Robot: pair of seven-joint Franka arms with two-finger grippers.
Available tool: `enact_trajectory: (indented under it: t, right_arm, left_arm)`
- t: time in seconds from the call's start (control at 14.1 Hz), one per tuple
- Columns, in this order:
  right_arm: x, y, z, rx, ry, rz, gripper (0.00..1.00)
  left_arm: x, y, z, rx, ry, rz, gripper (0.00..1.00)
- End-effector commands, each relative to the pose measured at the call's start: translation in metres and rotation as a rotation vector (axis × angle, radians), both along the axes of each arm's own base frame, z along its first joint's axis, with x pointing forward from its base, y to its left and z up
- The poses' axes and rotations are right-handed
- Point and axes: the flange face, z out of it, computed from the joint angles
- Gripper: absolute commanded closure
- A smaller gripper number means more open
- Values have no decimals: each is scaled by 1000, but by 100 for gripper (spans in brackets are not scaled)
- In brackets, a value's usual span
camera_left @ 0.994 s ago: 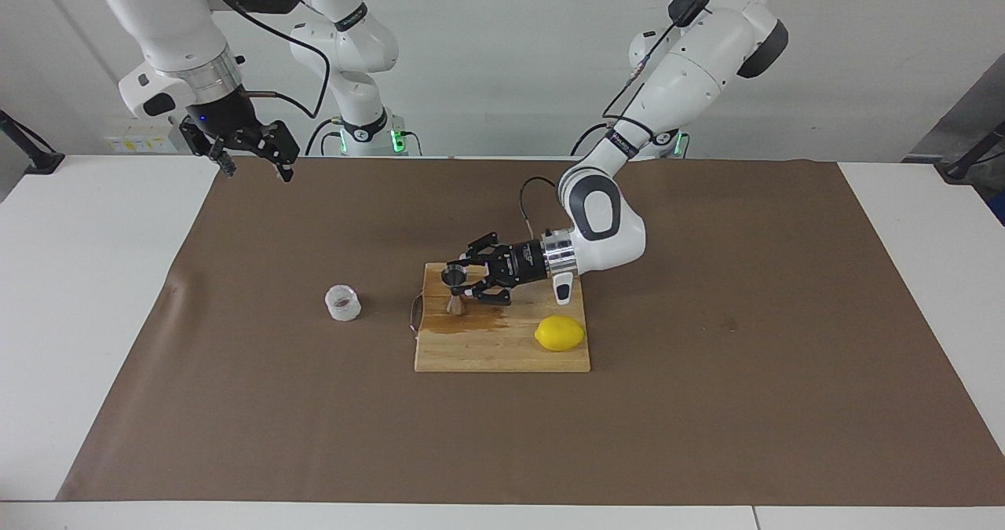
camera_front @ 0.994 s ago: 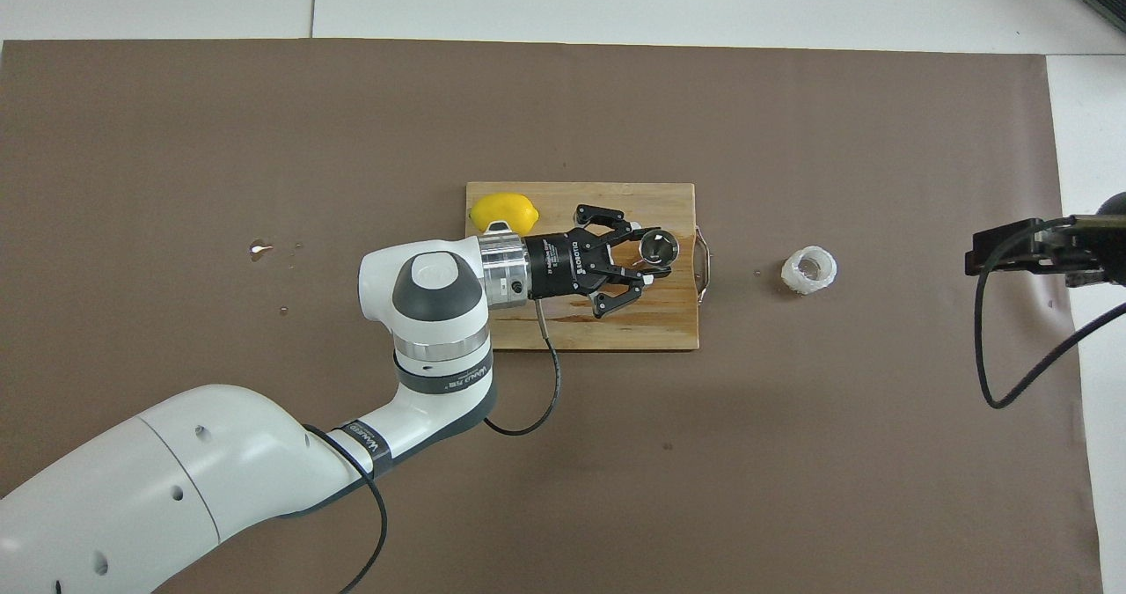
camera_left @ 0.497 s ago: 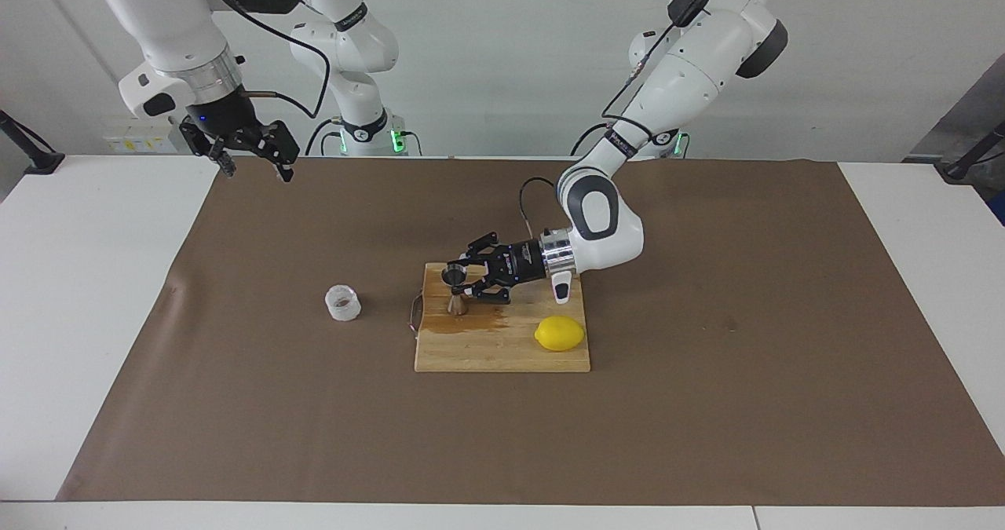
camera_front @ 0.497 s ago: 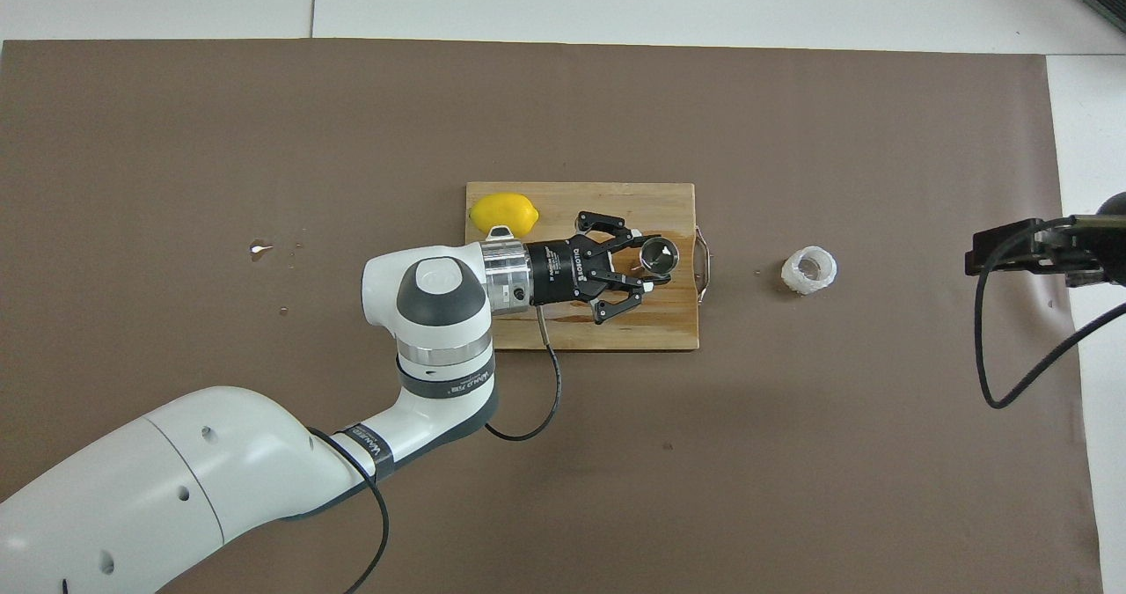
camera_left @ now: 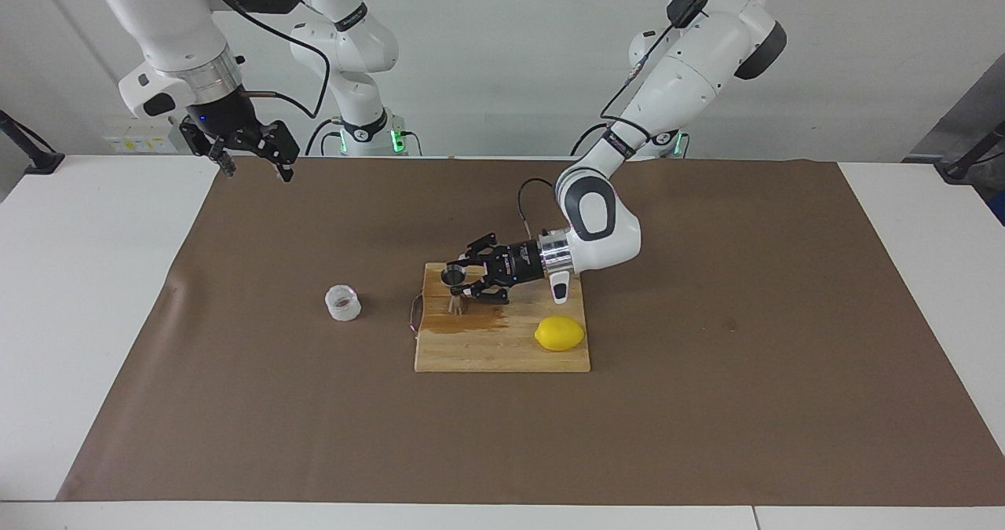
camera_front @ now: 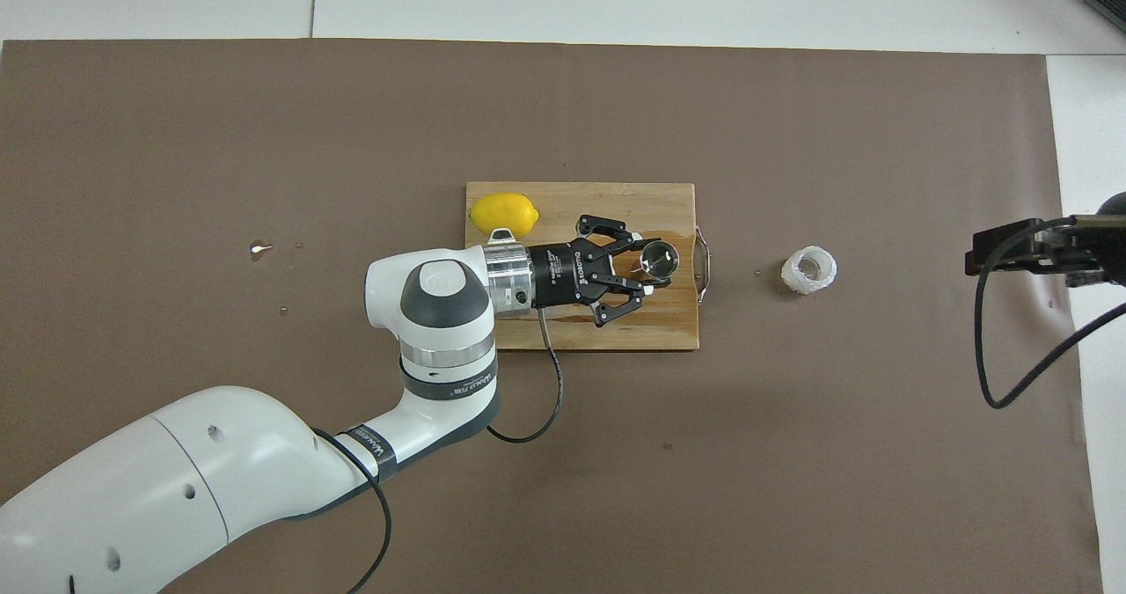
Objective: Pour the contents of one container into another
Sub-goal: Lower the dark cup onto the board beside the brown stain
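Since the earlier frames the left arm has barely moved, and the steel jigger (camera_left: 454,289) pinched in the left end effector (camera_left: 463,284) stands on the cutting board (camera_left: 502,349). The fingertips are about half open, on the jigger's sides. That reads as a set-down finishing: the jigger is being held still, not yet poured into, and the pouring itself looks not yet begun.

The jigger stands upright, its long axis vertical, its open upper cone facing straight up, seen as a round mouth in the overhead view (camera_front: 658,258). It stands at the tip of the left end effector, on the board's end toward the right arm, by a wet stain.

The plastic cup (camera_left: 343,303) sits upright on the brown mat, mouth up, well apart from the left end effector, out past its fingertips toward the right arm's end of the table. The lemon (camera_left: 560,333) lies on the board back beside the left wrist.

The right end effector (camera_left: 253,159) waits raised over the mat's corner, fingers spread wide and empty, well apart from the cup
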Motion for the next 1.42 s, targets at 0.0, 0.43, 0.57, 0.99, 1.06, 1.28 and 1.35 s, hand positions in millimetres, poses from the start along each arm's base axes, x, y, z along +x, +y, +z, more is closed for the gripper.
enact_trajectory:
  t: [0.0, 0.43, 0.57, 0.99, 1.06, 1.28, 1.35]
  right_arm:
    - [-3, -3, 2, 4, 5, 12, 0]
    - [-3, -3, 3, 4, 3, 12, 0]
    - [-3, -3, 2, 4, 5, 12, 0]
    - [-3, -3, 2, 4, 6, 12, 0]
    - [-3, -3, 2, 4, 5, 12, 0]
    - [-5, -2, 6, 3, -1, 18, 0]
    - [-11, -2, 12, 1, -10, 38, 0]
  left_arm:
    - [-2, 1, -5, 14, -14, 18, 80]
    - [0, 4, -7, 23, -17, 24, 24]
    - [0, 5, -7, 28, -20, 24, 13]
    - [2, 2, -3, 15, -26, 18, 0]
    - [3, 4, -2, 15, -28, 20, 0]
    - [6, 5, 5, -5, -27, 16, 0]
    - [7, 5, 8, -9, -27, 18, 0]
